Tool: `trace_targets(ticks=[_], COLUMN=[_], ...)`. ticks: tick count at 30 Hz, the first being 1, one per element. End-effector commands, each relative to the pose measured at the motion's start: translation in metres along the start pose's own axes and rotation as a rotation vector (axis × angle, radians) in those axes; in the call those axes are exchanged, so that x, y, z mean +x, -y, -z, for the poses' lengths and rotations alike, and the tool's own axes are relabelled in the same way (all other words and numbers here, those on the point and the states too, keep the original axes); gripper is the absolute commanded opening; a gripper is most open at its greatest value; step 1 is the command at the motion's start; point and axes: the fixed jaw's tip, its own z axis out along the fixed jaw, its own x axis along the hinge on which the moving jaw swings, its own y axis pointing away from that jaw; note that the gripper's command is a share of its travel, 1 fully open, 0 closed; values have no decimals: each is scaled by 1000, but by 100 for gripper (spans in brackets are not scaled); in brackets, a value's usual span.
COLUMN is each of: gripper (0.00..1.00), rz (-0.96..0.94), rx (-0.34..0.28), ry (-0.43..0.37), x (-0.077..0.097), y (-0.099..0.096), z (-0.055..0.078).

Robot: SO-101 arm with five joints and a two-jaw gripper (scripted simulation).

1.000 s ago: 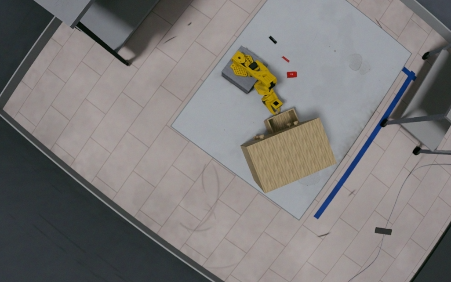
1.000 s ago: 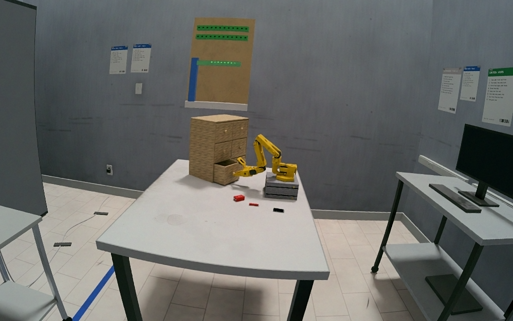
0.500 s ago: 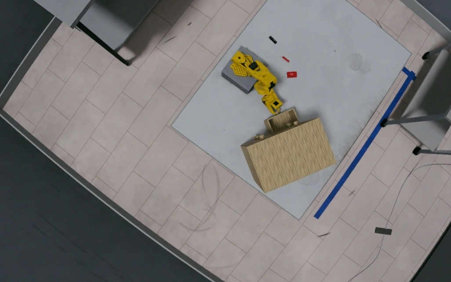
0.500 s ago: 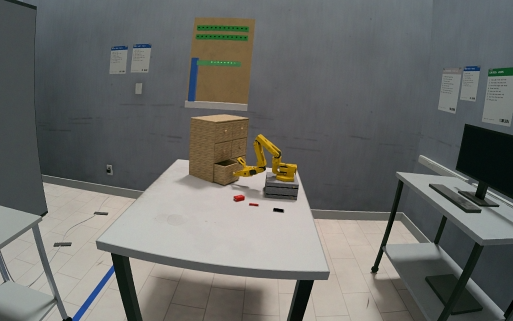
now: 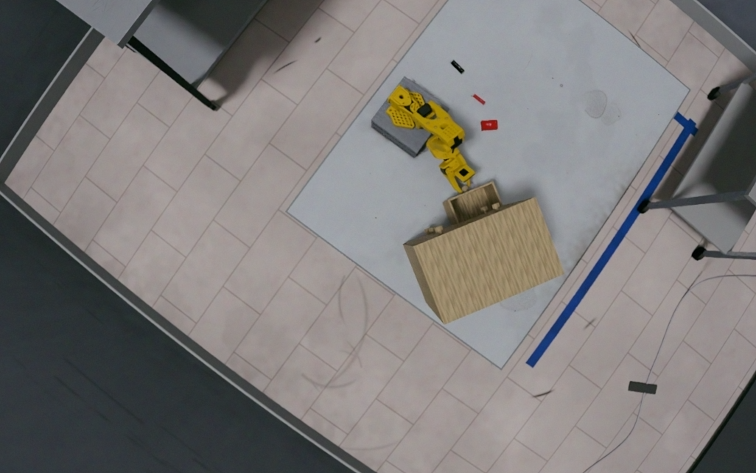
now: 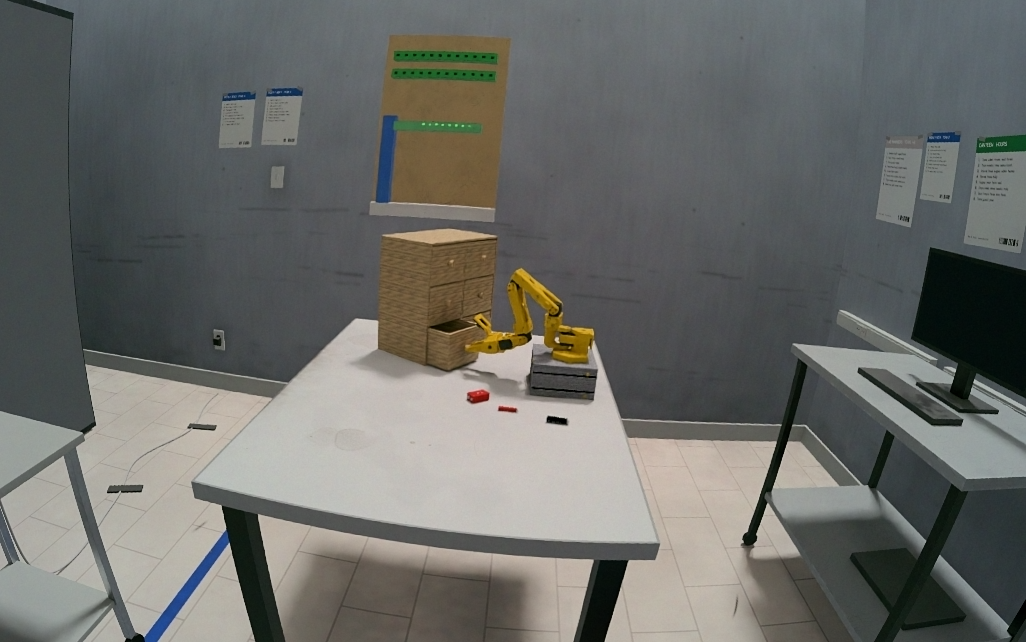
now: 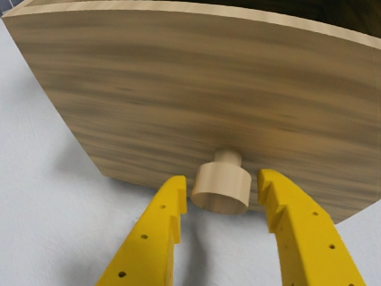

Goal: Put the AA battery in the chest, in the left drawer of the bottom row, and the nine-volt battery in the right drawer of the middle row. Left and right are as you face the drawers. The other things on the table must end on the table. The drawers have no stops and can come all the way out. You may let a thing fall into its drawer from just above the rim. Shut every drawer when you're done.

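On the worktop (image 5: pixel 557 139) (image 6: pixel 423 469), nearest of the small things in the exterior view, lies a short black piece (image 5: pixel 457 66) (image 6: pixel 556 420) with a pale marking on its upper side. A little past it lies a slim red stick (image 5: pixel 478 99) (image 6: pixel 507 409), and beyond that a red block (image 5: pixel 488 124) (image 6: pixel 477 395), which looks like the nine-volt battery. The AA battery cannot be told for certain at this size; the black piece and the slim stick are the two candidates, and both lie outside the chest. Farther back, the yellow arm (image 5: pixel 443 127) (image 6: pixel 520 302) stands on a grey stepped block (image 5: pixel 390 130) (image 6: pixel 562 382) and reaches across to the wooden chest (image 5: pixel 485 259) (image 6: pixel 404 299). Its end effector (image 5: pixel 465 186) (image 6: pixel 472 334) (image 7: pixel 222 183) is at the front of the left drawer of the bottom row (image 5: pixel 452 213) (image 6: pixel 447 349) (image 7: pixel 192 89), which is pulled out. The fingers are parted, one on each side of the round wooden knob (image 7: pixel 222 187), with a narrow gap showing on both sides, so nothing is clamped. The upper two rows of drawers look closed. Behind the chest, on the grey wall (image 6: pixel 643 189), hangs a brown board (image 6: pixel 438 166) with green strips and a blue one.
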Motion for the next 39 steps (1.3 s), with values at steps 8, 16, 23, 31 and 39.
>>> trace_targets(ticks=[8, 16, 23, 31, 39], gripper=[21, 21, 21, 21, 21], rz=[-1, 17, 35, 52, 56], rx=[-7, -29, -50, -68, -73], ry=[-5, -60, -114, -160, -163], x=[2, 7, 12, 15, 15], y=[-2, -7, -12, -15, -16], z=[2, 15, 29, 42, 44])
